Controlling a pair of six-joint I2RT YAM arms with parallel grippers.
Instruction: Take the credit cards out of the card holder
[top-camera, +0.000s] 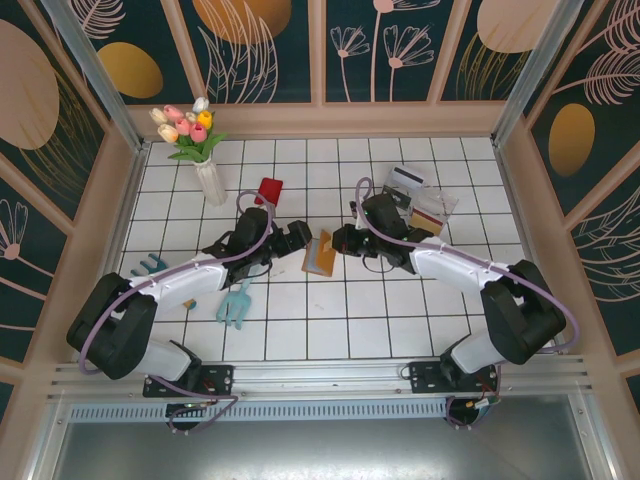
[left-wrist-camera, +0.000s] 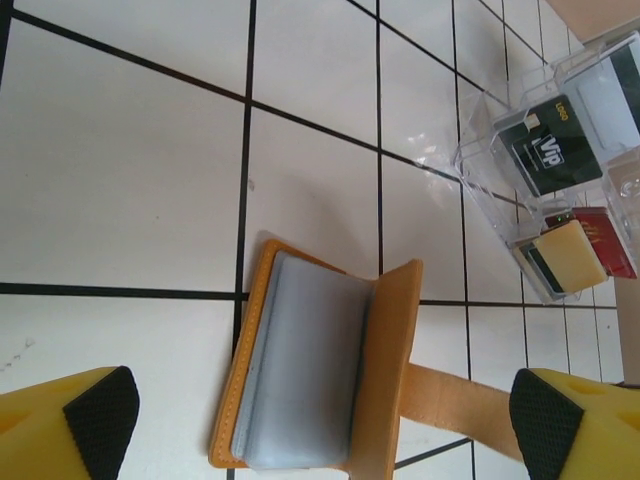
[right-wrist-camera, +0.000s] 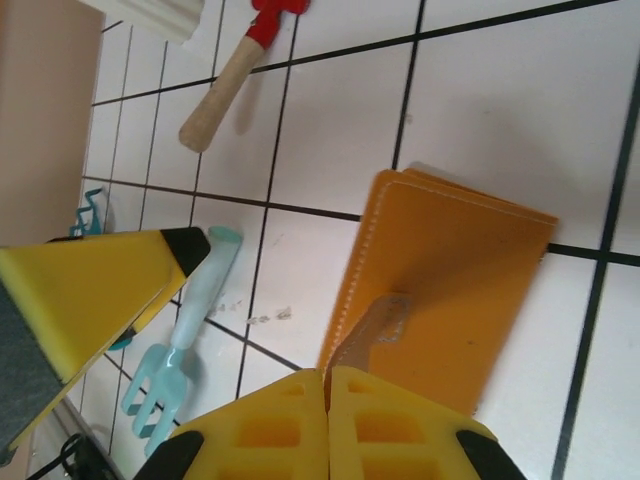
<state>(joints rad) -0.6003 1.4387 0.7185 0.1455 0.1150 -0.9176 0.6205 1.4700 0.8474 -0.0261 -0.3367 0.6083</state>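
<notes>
Orange-brown folding card holder (left-wrist-camera: 390, 350) lies half open on the white tiled table (left-wrist-camera: 120, 170), btwn both arms. Grey-blue credit cards (left-wrist-camera: 300, 370) sit in its inner pocket. Prob. light, stiff, slick: pinch an exposed edge & slide out, w/ the soft cover pinned. Left gripper (left-wrist-camera: 322, 412) is spread wide either side, holding nothing. Right gripper (top-camera: 345, 240) is just beside the holder, pinching its strap. Clear plastic tray (left-wrist-camera: 472, 160) is nearby.

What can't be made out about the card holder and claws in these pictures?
- Left wrist: the card holder has its near edge cut off by the frame; how many credit cards it holds is unclear.
- Right wrist: the strap has its end hidden between the right claw's two closed fingertips.
</notes>
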